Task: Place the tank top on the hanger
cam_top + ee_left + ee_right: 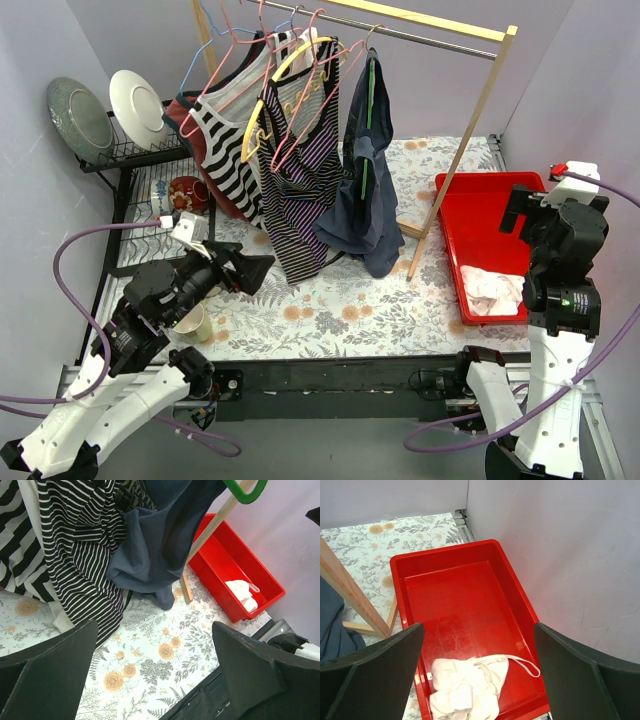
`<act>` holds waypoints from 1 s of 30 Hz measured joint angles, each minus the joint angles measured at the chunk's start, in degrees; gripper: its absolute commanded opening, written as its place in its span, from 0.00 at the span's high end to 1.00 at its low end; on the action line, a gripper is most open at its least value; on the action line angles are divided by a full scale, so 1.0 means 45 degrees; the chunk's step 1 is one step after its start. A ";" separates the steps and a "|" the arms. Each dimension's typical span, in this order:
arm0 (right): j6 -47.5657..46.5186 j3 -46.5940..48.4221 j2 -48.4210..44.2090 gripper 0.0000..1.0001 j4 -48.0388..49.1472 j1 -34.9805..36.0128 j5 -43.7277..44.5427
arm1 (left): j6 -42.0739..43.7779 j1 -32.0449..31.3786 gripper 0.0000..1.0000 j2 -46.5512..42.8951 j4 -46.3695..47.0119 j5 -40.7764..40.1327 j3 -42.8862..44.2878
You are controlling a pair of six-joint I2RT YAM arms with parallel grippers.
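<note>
Right wrist view: tank top (465,690) lies crumpled at lower centre in red bin (465,600); right gripper (478,627) gapes empty.

The red bin (470,600) is hard plastic with a wet-looking gloss (faint scuffs on its floor), and the tank top (465,687) in it is thin, soft, matt white cloth. The rack post (463,150) is pale bare wood; the navy garment (160,545) is dull, smooth fabric.
</note>
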 measured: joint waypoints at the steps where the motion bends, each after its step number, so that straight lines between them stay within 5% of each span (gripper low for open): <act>1: -0.0019 -0.0015 0.0000 0.01 0.0010 0.0000 0.0015 | -0.0019 0.0000 0.02 -0.0010 0.0039 0.0005 0.0000; 19: -0.3220 -0.2249 0.0869 0.02 0.0107 -0.0170 -0.1841 | -0.0413 0.0000 0.02 -0.0131 0.0641 0.0301 -0.0928; 30: -0.4634 -0.2603 0.4299 0.10 -0.0515 -0.3196 -0.6135 | -0.1083 -0.0005 0.02 -0.0641 0.1345 0.0622 -0.2268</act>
